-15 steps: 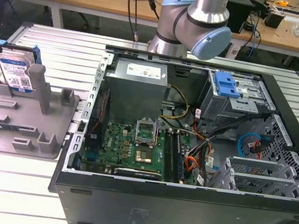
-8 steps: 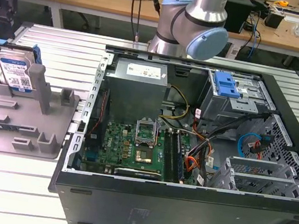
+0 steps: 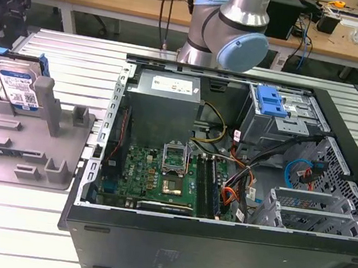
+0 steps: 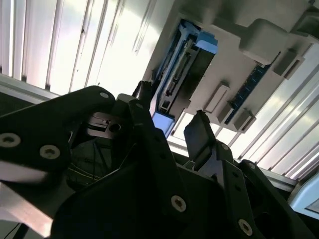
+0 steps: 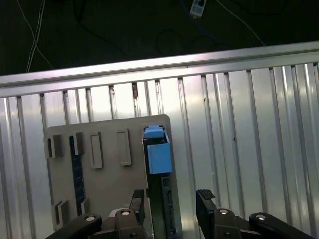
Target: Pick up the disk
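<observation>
While my gripper hangs, jaws open, over the disk standing in the fixture at the exterior view's left, I judge this the approach step; gripping needs jaws straddling its faces.

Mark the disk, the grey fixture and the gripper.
disk point(image 3: 19, 88): exterior view, on its printed label.
grey fixture point(image 3: 31, 152): exterior view, on its bare base plate.
gripper point(image 5: 172, 196): first wrist view, midway between its open fingertips.
</observation>
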Available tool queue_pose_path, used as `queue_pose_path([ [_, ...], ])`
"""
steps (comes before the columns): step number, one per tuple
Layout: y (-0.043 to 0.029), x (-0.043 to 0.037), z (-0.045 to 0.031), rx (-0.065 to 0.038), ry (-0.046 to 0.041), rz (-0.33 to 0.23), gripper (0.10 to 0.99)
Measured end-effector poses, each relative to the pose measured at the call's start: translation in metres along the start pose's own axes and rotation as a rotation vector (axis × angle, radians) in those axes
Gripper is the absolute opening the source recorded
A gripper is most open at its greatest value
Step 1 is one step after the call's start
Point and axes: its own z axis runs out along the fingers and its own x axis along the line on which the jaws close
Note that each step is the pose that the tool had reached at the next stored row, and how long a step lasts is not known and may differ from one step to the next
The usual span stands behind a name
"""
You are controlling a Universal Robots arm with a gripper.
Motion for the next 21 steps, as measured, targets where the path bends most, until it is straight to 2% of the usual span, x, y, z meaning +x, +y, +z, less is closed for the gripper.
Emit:
queue_pose_path([
  [1, 0.0005, -0.0022, 0.0007, 0.0, 0.0013, -0.007, 0.541],
  [2, 0.0024, -0.0035, 0.001, 0.001, 0.0077, -0.017, 0.541],
  [4, 0.0034, -0.0035, 0.0011, 0.001, 0.0082, -0.019, 0.541],
  [6, 0.005, -0.0041, 0.0017, 0.004, 0.0127, -0.023, 0.541],
  [13, 0.0061, -0.0028, 0.002, 0.036, 0.0185, -0.064, 0.541],
  [16, 0.006, -0.0027, 0.0021, 0.036, 0.0185, -0.065, 0.541],
  [17, 0.0072, -0.0026, 0.0021, 0.036, 0.0186, -0.066, 0.541],
  [20, 0.0214, -0.0009, 0.0028, 0.036, 0.0188, -0.068, 0.541],
  [21, 0.024, -0.0005, 0.0031, 0.037, 0.0188, -0.07, 0.541],
])
